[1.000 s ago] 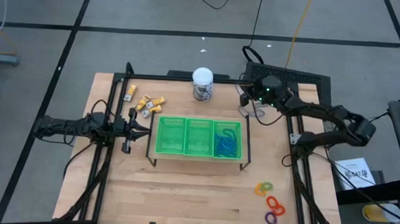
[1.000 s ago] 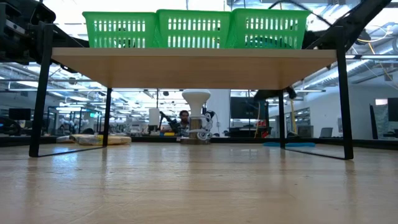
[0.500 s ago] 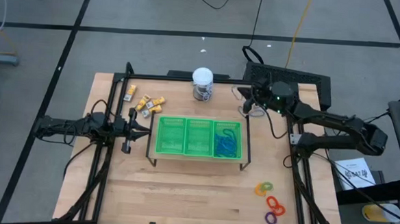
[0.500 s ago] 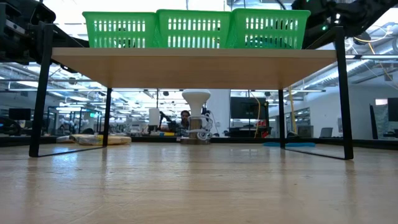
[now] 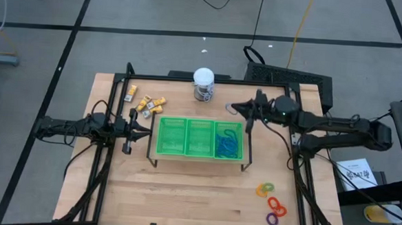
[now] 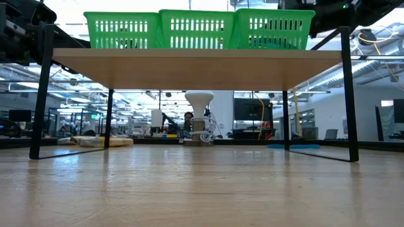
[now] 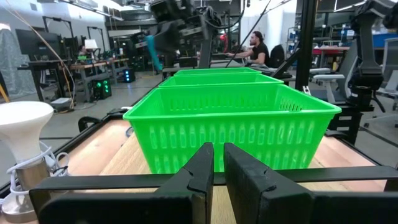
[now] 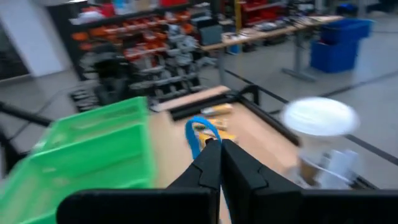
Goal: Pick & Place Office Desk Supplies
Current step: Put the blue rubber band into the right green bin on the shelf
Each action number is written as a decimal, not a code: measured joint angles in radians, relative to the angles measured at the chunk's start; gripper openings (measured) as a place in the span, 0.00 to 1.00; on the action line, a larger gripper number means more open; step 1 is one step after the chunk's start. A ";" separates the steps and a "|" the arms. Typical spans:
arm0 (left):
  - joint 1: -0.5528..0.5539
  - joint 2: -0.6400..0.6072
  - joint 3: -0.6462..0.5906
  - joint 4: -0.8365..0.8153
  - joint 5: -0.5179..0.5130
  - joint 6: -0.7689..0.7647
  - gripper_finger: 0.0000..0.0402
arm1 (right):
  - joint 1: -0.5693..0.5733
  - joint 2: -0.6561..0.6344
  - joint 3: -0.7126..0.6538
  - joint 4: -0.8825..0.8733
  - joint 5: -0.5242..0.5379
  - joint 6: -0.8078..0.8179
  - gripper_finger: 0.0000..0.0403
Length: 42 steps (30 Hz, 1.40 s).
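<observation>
The green tray (image 5: 199, 138) is a moulded plastic basket with slotted lattice walls and three compartments, standing on a raised pale-wood shelf with thin black metal legs. Its compartment nearest the right arm holds a tangle of thin blue loops (image 5: 228, 145); the other two look bare from above. On the pale wood-grain bench (image 5: 183, 194), the yellow-and-white blocky pieces (image 5: 146, 103) lie scattered beyond the tray's left end, and the orange, purple and green rings (image 5: 272, 202) sit in a loose cluster on the near right part of the bench, well apart from the tray. A small lamp (image 5: 203, 84) with a smooth white domed top stands behind the tray.

The right end effector (image 5: 248, 115) hangs just off the tray's far right corner, its dark fingers pressed together on one thin blue loop (image 8: 200, 133) — the loop stands up from the fingertips in the right wrist view, a slim glossy band. The left end effector (image 5: 132, 132) waits beside the tray's left end, fingers closed on nothing, with the tray's lattice wall straight ahead of it.

Compared with a second ago, the right arm has swung away from the far right corner of the bench and stretched toward the tray — its end effector now sits much closer to the blue-loop compartment. The left arm, tray, lamp and loose items have not moved.
</observation>
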 joint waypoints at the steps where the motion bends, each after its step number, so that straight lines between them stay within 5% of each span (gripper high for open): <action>1: 0.000 0.000 0.000 0.000 0.000 0.000 0.11 | 0.020 -0.002 0.000 0.006 0.000 -0.004 0.00; 21: 0.000 0.000 0.000 0.000 0.000 0.000 0.11 | 0.339 -0.011 0.000 0.008 -0.002 -0.053 0.00; 42: 0.000 0.000 0.000 0.000 0.000 0.000 0.11 | 0.387 -0.011 0.000 -0.011 0.001 -0.043 0.05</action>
